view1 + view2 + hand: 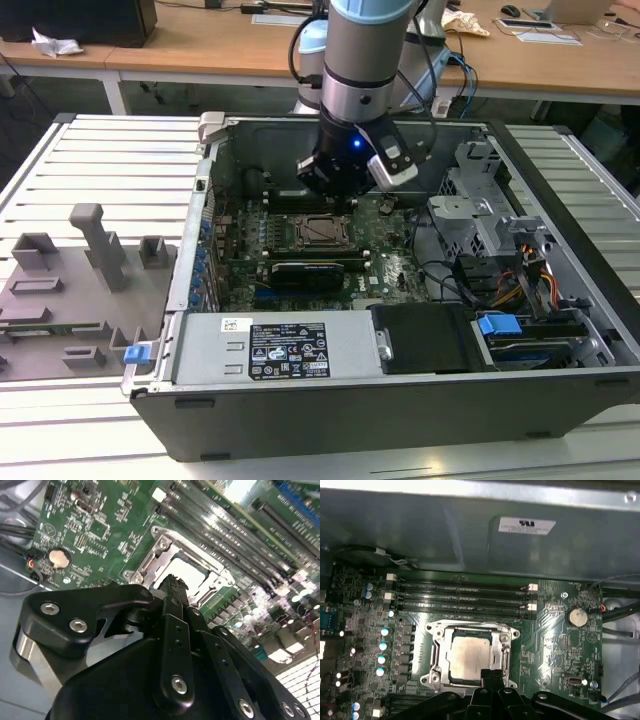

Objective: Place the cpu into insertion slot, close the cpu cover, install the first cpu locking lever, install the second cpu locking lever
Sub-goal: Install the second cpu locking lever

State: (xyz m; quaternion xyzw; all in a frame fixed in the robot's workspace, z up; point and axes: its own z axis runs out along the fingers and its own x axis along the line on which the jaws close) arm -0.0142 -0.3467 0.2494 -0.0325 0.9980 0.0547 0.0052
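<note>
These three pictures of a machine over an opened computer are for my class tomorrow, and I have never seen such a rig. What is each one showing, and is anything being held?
The grey column is a robot arm ending in a black gripper. The exterior view comes from a camera off the arm: an open computer case lies on a slatted table, its green motherboard exposed.

Both wrist views come from cameras riding on the arm, looking past the gripper at the board. There the cpu, a pale square chip, sits in its socket, framed by the metal cpu cover, which lies flat around it. The closed gripper hovers just over the socket, holding nothing.
</note>
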